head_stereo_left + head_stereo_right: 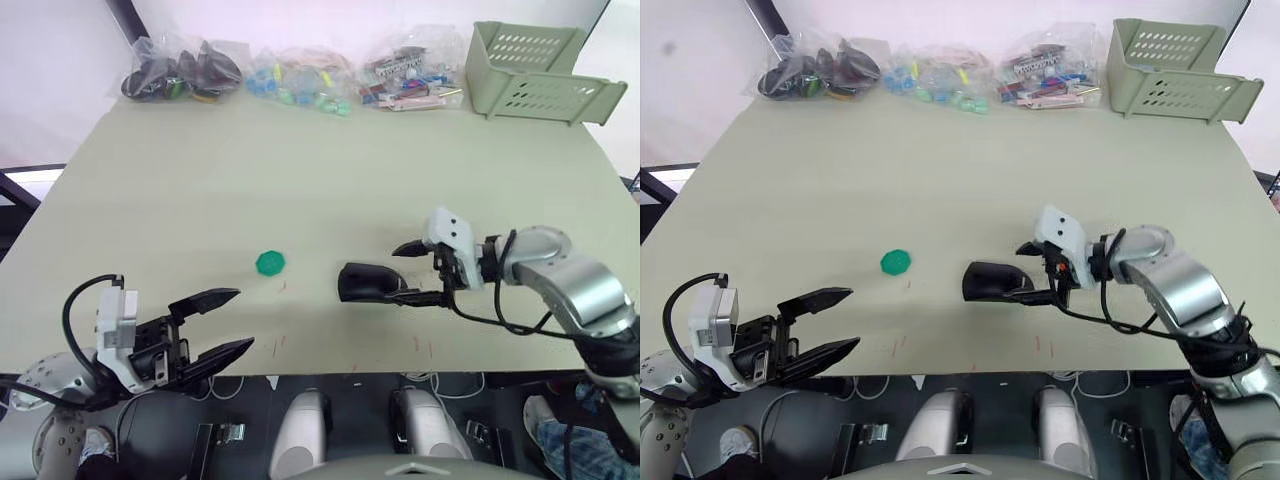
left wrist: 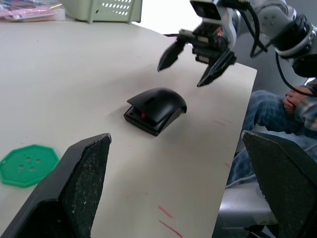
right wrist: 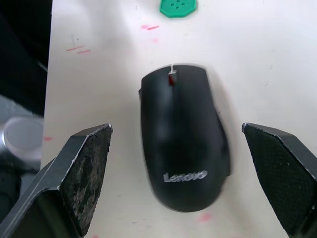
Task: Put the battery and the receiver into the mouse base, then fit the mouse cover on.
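Both claws open & empty. Mouse cover (image 3: pixel 184 144) sits on mouse base (image 2: pixel 141 115) mid-desk (image 1: pixel 300 190), below and ahead of right claw (image 1: pixel 416 273) fingers; left claw (image 1: pixel 222 324) well apart. Battery/receiver hidden. Task looks about done, maybe press cover flush.

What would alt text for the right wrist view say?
A black mouse with its cover on, Lenovo lettering showing, lies on the pale table, seen between the right gripper's open fingers. A green disc lies beyond it.
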